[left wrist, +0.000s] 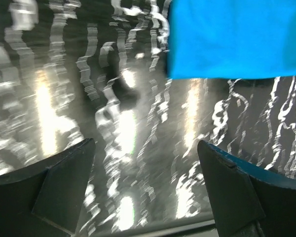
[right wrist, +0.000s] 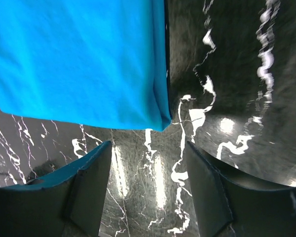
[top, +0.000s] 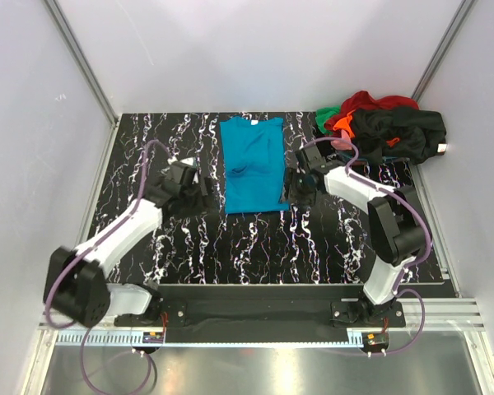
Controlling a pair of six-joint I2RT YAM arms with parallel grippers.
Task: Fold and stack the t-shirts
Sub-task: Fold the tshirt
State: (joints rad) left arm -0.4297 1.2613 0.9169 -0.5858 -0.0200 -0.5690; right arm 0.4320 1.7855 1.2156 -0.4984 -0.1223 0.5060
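Teal-blue t-shirt (top: 253,164), overhead view: lying flat mid-table as a long narrow panel, sleeves apparently tucked in, collar at the far end.
Grippers, overhead view: left gripper (top: 204,191) and right gripper (top: 300,183) are flanking the near hem, one just beside each long edge, neither touching the cloth.
Step in hand: the lengthwise fold is looking finished, so the cross fold, near hem up to collar, is likely coming due.
Far-right heap: black, red, orange and green shirts (top: 383,127) are waiting crumpled together, well apart from the teal one.
Left wrist view: left fingers (left wrist: 64,182) are standing spread and empty over the marbled black table (left wrist: 113,123), with the shirt's near-left corner lying ahead to the right.
Right wrist view: right fingers (right wrist: 84,182) are gaping wide, holding nothing, with the near-right corner sitting just beyond them.
Next move: each claw will probably be needing to pinch every layer at its corner and lift evenly.
In the way: nothing is sitting on the fold path, though the glossy tabletop may be making the pinch slippery.
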